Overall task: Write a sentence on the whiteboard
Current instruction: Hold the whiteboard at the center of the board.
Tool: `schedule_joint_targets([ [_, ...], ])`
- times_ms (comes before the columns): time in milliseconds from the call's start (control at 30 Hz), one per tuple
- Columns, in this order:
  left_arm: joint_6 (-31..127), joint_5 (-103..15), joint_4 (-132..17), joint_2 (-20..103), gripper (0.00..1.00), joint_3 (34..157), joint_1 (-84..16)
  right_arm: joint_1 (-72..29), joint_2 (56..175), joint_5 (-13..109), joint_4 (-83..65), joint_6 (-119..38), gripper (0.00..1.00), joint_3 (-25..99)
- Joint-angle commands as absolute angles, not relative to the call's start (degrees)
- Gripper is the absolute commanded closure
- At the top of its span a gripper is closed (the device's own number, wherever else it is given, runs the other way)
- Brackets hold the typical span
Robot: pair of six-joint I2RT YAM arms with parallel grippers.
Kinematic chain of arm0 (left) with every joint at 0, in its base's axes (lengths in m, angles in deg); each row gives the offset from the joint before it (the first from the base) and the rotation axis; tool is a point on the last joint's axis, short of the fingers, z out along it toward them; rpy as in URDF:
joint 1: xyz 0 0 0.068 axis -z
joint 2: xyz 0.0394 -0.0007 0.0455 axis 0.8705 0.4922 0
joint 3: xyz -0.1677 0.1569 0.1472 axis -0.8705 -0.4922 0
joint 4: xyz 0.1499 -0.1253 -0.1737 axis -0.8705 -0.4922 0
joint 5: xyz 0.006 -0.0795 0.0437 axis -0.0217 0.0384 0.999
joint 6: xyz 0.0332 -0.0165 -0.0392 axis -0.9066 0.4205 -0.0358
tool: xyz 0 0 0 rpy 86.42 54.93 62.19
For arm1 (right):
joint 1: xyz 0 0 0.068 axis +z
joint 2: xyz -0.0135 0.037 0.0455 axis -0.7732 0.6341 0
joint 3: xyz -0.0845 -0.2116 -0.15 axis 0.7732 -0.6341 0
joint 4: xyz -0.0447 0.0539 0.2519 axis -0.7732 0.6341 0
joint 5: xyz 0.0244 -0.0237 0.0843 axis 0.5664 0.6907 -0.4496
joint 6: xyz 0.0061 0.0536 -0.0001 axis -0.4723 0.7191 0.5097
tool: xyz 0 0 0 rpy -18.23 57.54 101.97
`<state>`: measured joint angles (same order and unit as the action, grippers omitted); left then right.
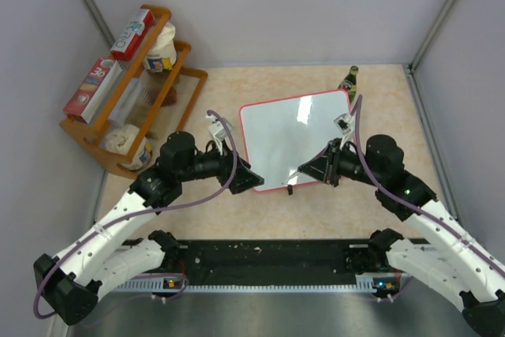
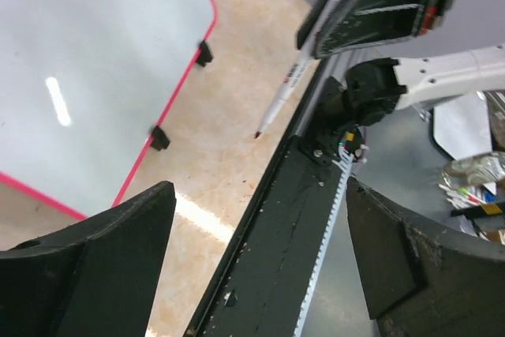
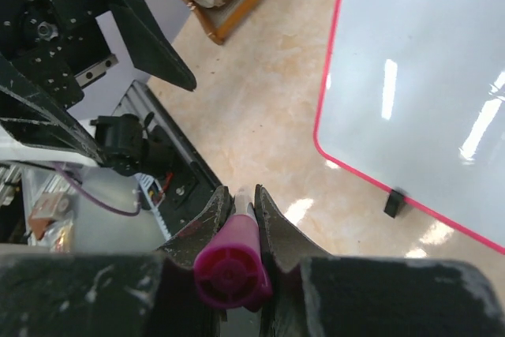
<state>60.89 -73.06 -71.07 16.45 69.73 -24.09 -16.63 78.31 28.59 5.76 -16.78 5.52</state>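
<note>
Whiteboard (image 1: 293,136) just beyond right end effector (image 1: 306,170) with marker (image 2: 286,88)

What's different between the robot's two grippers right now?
The left gripper stands wide open with nothing in it, while the right gripper is shut on a marker. The left gripper sits by the near left corner of the whiteboard, the right gripper further right along its near edge. Both are black and two-fingered.
</note>
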Motion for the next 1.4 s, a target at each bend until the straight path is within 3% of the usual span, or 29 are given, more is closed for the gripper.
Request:
schedule_joint_targets([
  [0,63.1,-62.1,-70.5,14.8,0.08,66.5,-24.1,-15.9,74.0,36.0,8.8,-16.7,1.00,1.6],
  [233,65.0,-55.1,-65.3,15.0,0.08,60.8,-24.2,-15.9,68.6,41.7,9.2,-16.0,1.00,-4.5],
  [467,60.5,-47.7,-66.9,18.7,0.07,62.3,-24.4,-15.9,70.9,44.4,4.6,-19.8,1.00,-6.9],
  [633,58.5,-49.1,-67.0,21.7,0.06,63.9,-26.3,-15.9,74.3,42.6,-2.9,-20.4,1.00,-6.7],
  [800,57.7,-55.9,-67.2,22.9,0.04,63.2,-32.9,-16.0,77.5,44.6,-3.8,-22.4,1.00,-2.4],
  [1067,63.1,-69.6,-62.3,22.9,0.04,58.6,-47.5,-16.0,73.9,47.6,-4.8,-20.6,1.00,-5.8],
  [1367,66.2,-77.6,-53.7,26.4,0.05,56.4,-50.1,-15.8,73.9,47.0,-2.9,-21.6,1.00,-6.2],
])
